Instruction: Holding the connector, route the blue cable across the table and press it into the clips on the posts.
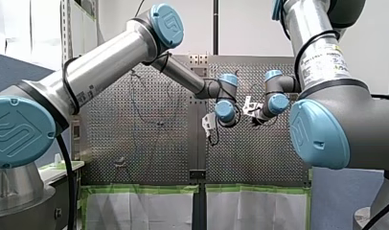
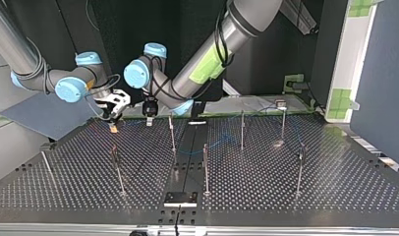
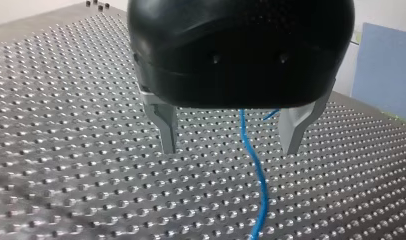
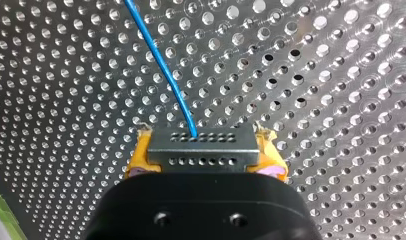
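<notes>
Top view, near edge first.

1. A black plate (image 2: pixel 180 198) lies at the middle of the near edge of the table (image 2: pixel 335 196). The corners on either side carry nothing.
2. Just behind it, thin upright posts (image 2: pixel 206 169) stand well apart in a loose row. One more is at the view's left edge. The lanes between them are wide and bare.
3. Further in, three more posts stand past the middle, again well apart. A faint stretch of blue cable (image 2: pixel 226 141) shows among those in the view's right half. Whether it sits in any clip cannot be told.
4. Both grippers are close together near the far edge, left of the table's middle, with the open surface lying towards the near edge.
5. My right gripper (image 2: pixel 112 120) is low over the surface. In the right wrist view its yellow pads (image 4: pixel 141 155) are clamped on either end of the grey connector (image 4: pixel 201 147). The cable leaves the connector's top face and curves away over the holes.
6. My left gripper (image 3: pixel 229 149) is just beside it, towards the view's right. Its metal fingers (image 3: pixel 166 127) are spread wide. The cable passes between them, clear of both, and they hold nothing.
7. A green strip (image 2: pixel 246 115) borders the far edge.
</notes>
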Robot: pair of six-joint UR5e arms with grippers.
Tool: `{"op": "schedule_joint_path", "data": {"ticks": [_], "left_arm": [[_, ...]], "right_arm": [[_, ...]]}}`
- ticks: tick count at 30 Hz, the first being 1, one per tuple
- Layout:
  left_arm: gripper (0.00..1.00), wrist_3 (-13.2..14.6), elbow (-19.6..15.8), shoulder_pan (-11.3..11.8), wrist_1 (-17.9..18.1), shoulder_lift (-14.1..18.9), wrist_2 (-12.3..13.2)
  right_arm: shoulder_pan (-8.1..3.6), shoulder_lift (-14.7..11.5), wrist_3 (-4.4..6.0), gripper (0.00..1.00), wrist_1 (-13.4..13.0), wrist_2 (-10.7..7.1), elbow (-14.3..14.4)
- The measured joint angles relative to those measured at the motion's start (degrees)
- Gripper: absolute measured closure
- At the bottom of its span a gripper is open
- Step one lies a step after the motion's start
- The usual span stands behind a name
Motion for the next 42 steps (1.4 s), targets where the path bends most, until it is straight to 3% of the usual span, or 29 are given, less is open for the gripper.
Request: {"op": "schedule_joint_path", "data": {"ticks": [9, 18, 24, 26, 27, 29, 30, 32, 33, 34, 42], "left_arm": [[0.0, -1.2, 4.36, 0.14, -3.66, -4.2, 0.45], [0.0, -1.49, 8.67, 0.15, -4.24, -8.13, -1.09], [0.0, -1.47, 11.6, -0.28, -4.5, -8.55, -2.76], [0.19, -1.31, 12.6, -0.37, -4.49, -8.55, -3.22], [0.19, -1.13, 13.22, -0.42, -4.45, -8.55, -3.5], [0.57, -0.83, 13.84, -0.51, -4.32, -8.56, -4.11], [0.57, -0.59, 14.1, -0.57, -4.23, -8.56, -4.61], [0.85, -0.31, 14.3, -0.64, -4.08, -8.56, -5.54], [0.85, -0.19, 14.37, -0.68, -4.04, -8.57, -6.11], [1.0, -0.13, 14.4, -0.71, -4.04, -8.57, -6.48], [1.0, 0.45, 14.42, -0.85, -5.42, -8.56, -9.05]], "right_arm": [[-0.12, -0.02, -0.06, 1.0, 0.0, -0.24, 0.0], [-0.13, -0.04, -0.06, 1.0, 0.0, -0.52, 0.0], [-0.13, -0.03, -0.06, 1.0, 0.0, -0.52, 0.01], [-0.13, -0.03, -0.03, 1.0, 0.0, -0.52, 0.0], [-0.13, -0.04, -0.03, 1.0, 0.0, -0.53, 0.0], [-0.13, -0.04, -0.03, 1.0, 0.0, -0.52, 0.0], [-0.13, -0.03, -0.02, 1.0, 0.0, -0.52, 0.0], [-0.14, -0.02, -0.01, 1.0, 0.0, -0.52, 0.0], [-0.16, -0.02, -0.01, 1.0, 0.0, -0.53, 0.0], [-0.18, -0.03, 0.0, 1.0, 0.0, -0.55, 0.0], [-0.21, -0.04, -0.07, 1.0, 0.12, -0.84, -0.37]]}}
